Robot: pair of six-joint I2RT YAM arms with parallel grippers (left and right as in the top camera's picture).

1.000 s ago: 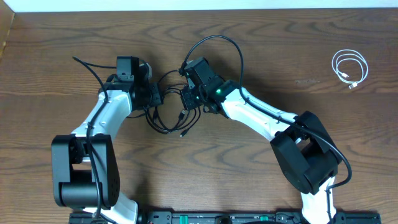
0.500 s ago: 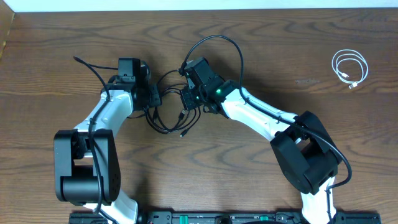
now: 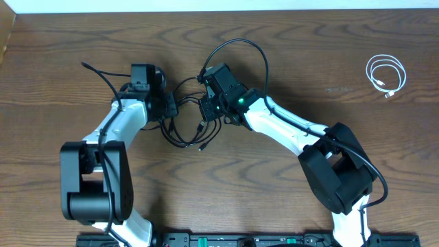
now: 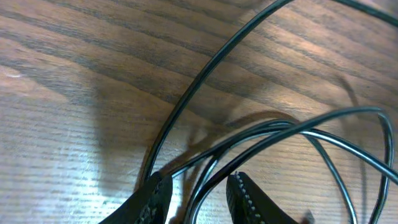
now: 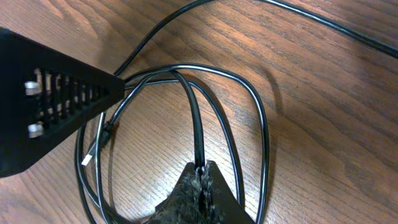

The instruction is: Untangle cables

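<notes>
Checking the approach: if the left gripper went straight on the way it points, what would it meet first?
The black cable strands lying between the fingertips of the left gripper; the wooden table seems just behind.

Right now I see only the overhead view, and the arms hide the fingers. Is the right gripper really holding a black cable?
Observer: Yes. The right wrist view shows the right gripper shut on one black cable, pinched at the fingertips.
Operator: And the other one?
Observer: The left wrist view shows the left gripper open, black strands passing between its fingers, not clamped.
Operator: Is any plug loose?
Observer: One plug with a metal tip lies on the table, in neither gripper.
</notes>
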